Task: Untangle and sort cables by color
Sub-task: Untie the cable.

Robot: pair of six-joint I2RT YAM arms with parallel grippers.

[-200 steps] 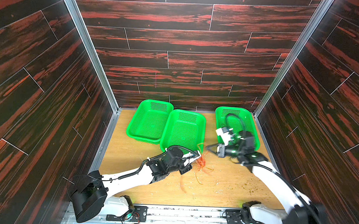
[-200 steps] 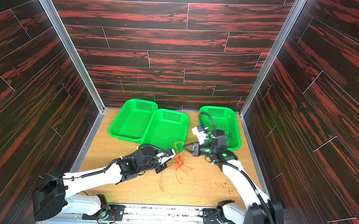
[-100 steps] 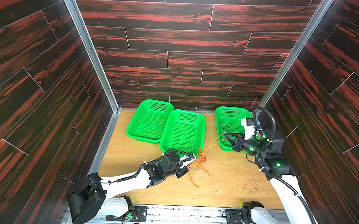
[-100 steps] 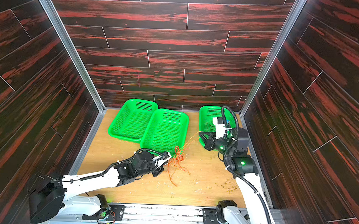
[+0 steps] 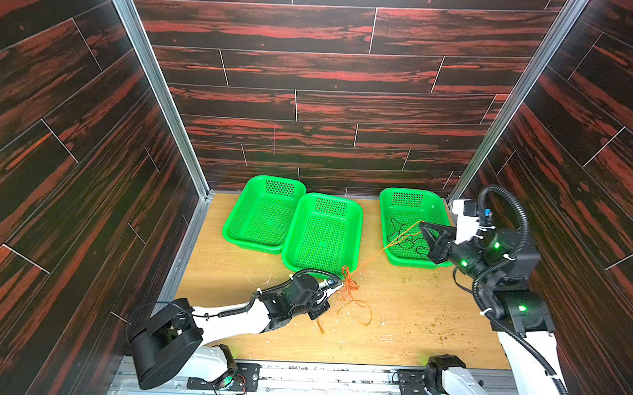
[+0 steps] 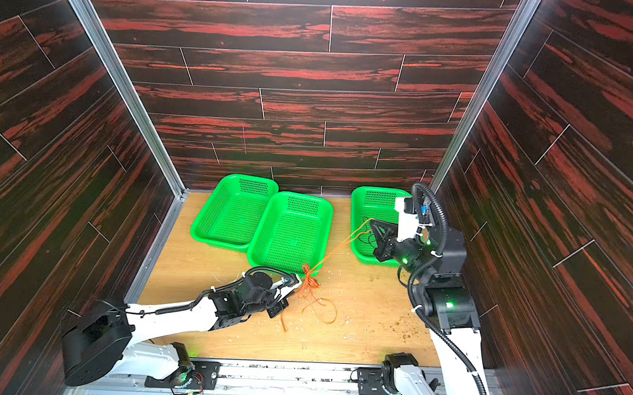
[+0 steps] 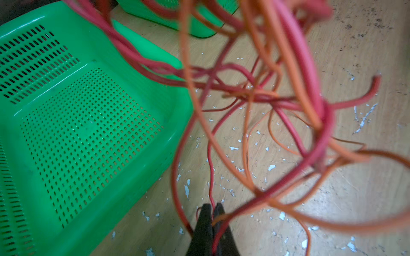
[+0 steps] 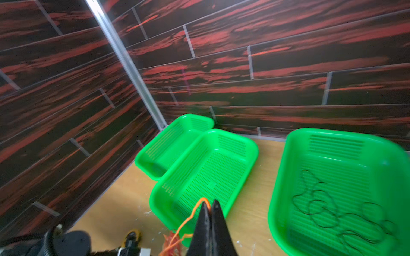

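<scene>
The right gripper (image 5: 421, 223) is found clenched on one end of an orange cable (image 5: 382, 249) and raised above the green basket (image 5: 383, 208) at the far right corner of the worktop (image 5: 412, 320). The black cables (image 5: 401, 236) lie loose in that basket. From those fingers the orange cable's long axis is seen to run taut and diagonally down toward the worktop's middle. There it enters the red-and-orange tangle (image 5: 348, 289), which rests just beside the front corner of the middle basket (image 5: 359, 226). The left gripper (image 5: 338, 286) is clamped tight at the tangle, with a thin red strand pinched between its jaws in the left wrist view (an orange strand may be caught too; this cannot be settled). The tangle is judged nearer the left arm, so any further pull is expected along that diagonal, away from the left gripper.
</scene>
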